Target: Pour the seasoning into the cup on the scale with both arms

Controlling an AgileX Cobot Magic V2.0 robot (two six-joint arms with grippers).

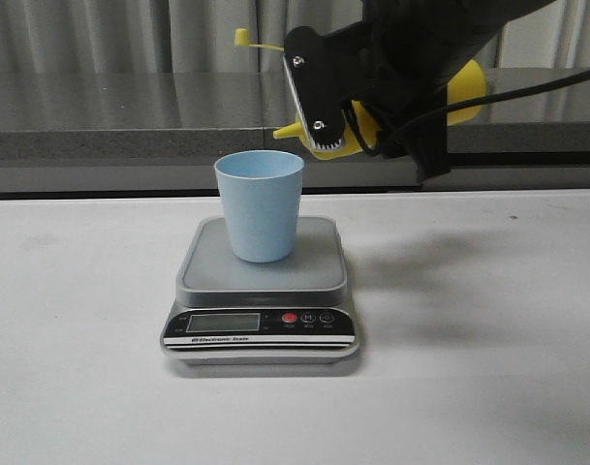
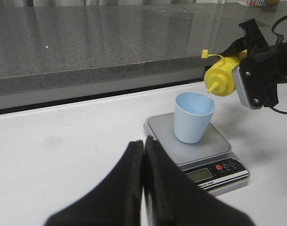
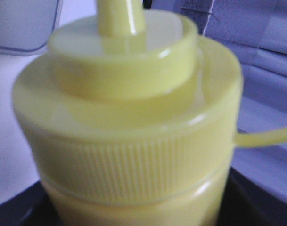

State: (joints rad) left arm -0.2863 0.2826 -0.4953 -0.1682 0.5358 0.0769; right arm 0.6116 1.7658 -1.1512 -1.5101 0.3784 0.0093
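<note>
White tabletop (image 1: 488, 387): right fingers (image 1: 319, 92) grasp tilted seasoning bottle (image 2: 221, 81) over cup (image 1: 260, 205) on scale (image 1: 261, 291); left fingers (image 2: 144, 179) clenched, empty.

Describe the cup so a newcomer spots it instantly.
Find the flat silver-grey digital scale on the white table. Upright on its platform stands the small pale blue plastic tumbler, tapered and handleless. The only blue thing there; the yellow squeeze bottle above is held tilted by the right gripper.
</note>
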